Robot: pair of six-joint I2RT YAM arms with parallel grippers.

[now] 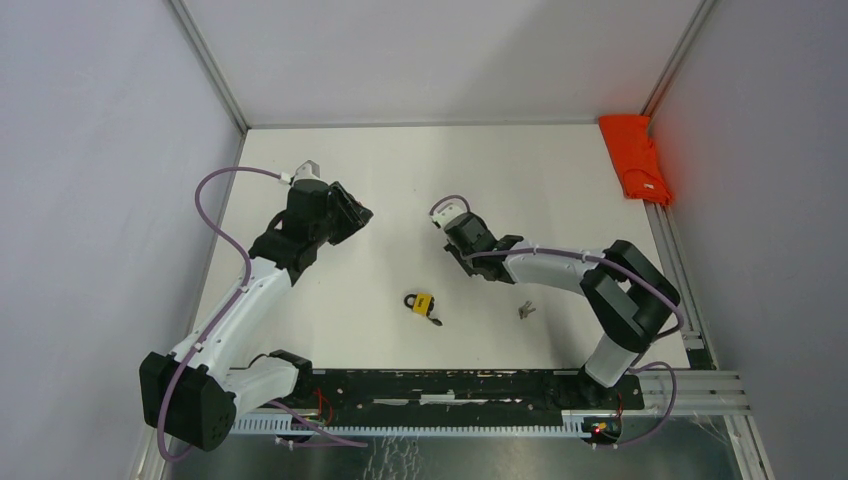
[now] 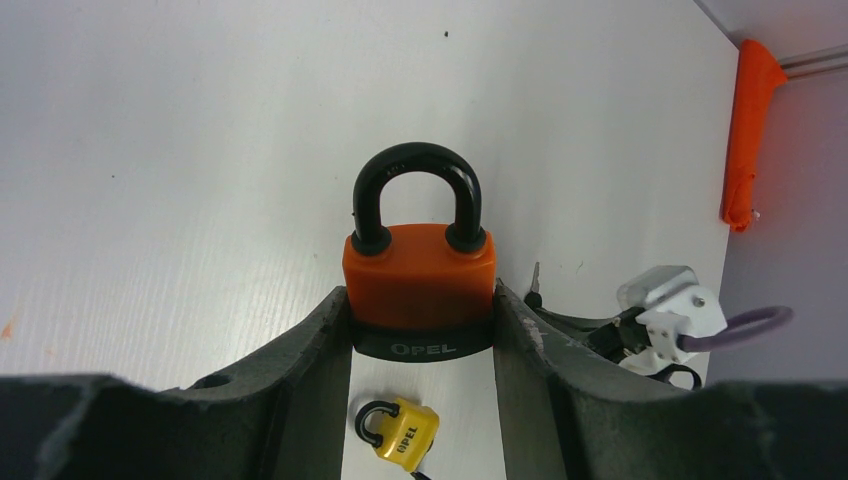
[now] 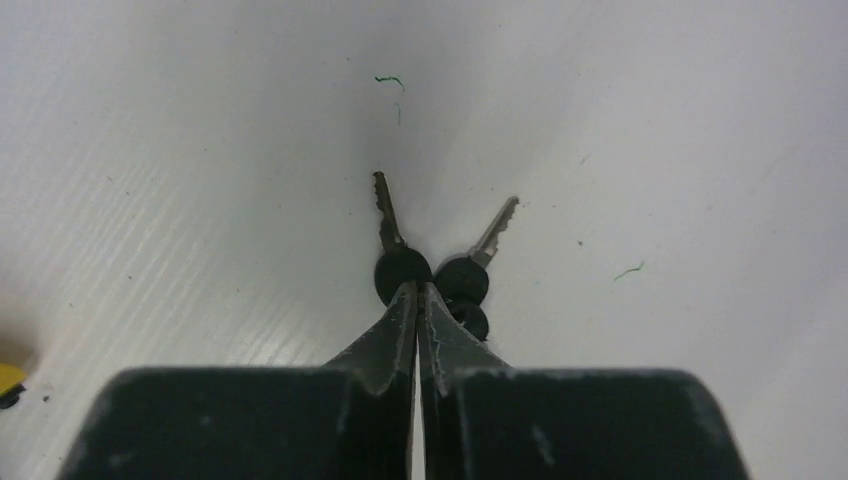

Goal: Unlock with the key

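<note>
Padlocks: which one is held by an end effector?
The orange padlock, clamped in the left end effector with its shackle pointing away from the wrist. The yellow padlock lies loose on the table.

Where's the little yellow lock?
The yellow padlock lies flat on the white table, just below the middle of the top view. The left wrist view shows it right under the orange padlock held in the left tool.

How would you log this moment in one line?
left gripper: shut on orange padlock | right gripper: shut on nothing | key: not yet inserted | yellow padlock: on table
</note>
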